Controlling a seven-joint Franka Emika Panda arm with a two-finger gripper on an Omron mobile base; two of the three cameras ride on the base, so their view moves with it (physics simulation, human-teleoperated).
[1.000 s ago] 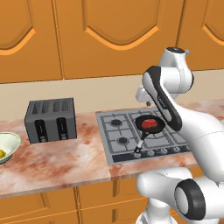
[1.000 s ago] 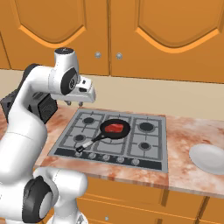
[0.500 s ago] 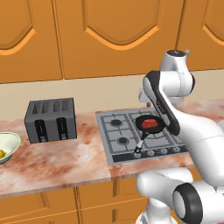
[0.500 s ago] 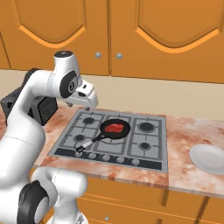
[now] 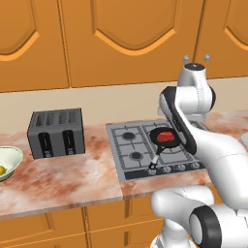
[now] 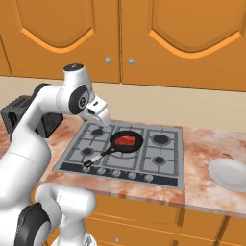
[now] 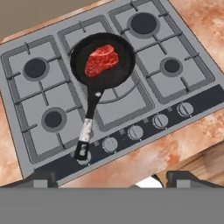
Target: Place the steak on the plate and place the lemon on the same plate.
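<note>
- The two-finger gripper (image 6: 102, 116) on the white arm hangs in the air above the left part of the grey five-burner stove top (image 6: 158, 156), touching nothing; in the hand view its two dark tips (image 7: 41, 180) sit wide apart at the bottom edge with nothing between them, so the jaws are spread and empty.
- The black frying pan (image 7: 103, 59) rests on the stove below the gripper, its handle running toward 7 o'clock in the hand view, down to the row of knobs.
- The small flat red slab of steak (image 7: 101, 59) lies inside the pan, well apart from the tips, at about 12 o'clock from them in the hand view; in the right base view the steak (image 6: 126, 140) is at about 4 o'clock from the gripper and lower.
- The round white plate (image 6: 231, 173) sits bare on the marbled pink counter (image 6: 202, 144), right of the stove, well apart from the pan.
- A dark grey toaster (image 5: 55, 132) stands left of the stove.
- The small yellow lemon (image 5: 2, 170) lies in the pale greenish-white bowl (image 5: 12, 157) at the far left.
</note>
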